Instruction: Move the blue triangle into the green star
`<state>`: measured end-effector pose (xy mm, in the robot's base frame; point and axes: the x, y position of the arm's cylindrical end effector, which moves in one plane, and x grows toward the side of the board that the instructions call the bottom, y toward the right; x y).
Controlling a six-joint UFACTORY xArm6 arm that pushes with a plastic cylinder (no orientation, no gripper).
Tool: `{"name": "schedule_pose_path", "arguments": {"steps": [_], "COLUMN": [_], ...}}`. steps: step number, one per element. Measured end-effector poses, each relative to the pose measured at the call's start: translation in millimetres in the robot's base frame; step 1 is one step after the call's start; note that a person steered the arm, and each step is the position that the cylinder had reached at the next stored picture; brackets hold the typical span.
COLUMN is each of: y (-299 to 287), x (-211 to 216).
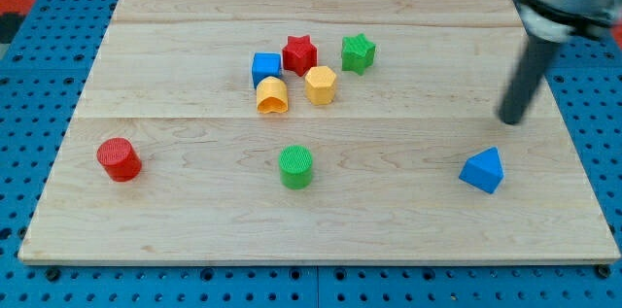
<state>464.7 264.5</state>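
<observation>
Altogether eight blocks, just one blue triangle [483, 170] below my tip [509, 119].

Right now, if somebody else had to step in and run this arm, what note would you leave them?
My tip rests on the board, above and slightly right of the blue triangle, with a gap between them.
The blue triangle sits near the view's bottom right. The green star is far off, up and to the left, at the right end of the middle cluster.
Done: nothing; they are still apart.
Left: get to the triangle's lower right side and push it up-left into the star.
</observation>
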Motion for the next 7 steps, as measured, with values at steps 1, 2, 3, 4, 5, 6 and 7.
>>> {"name": "schedule_pose_path", "arguments": {"steps": [1, 2, 3, 4, 5, 6, 7], "y": [37, 6, -43, -78, -93, -95, -99], "x": [59, 101, 87, 62, 41, 41, 51]}}
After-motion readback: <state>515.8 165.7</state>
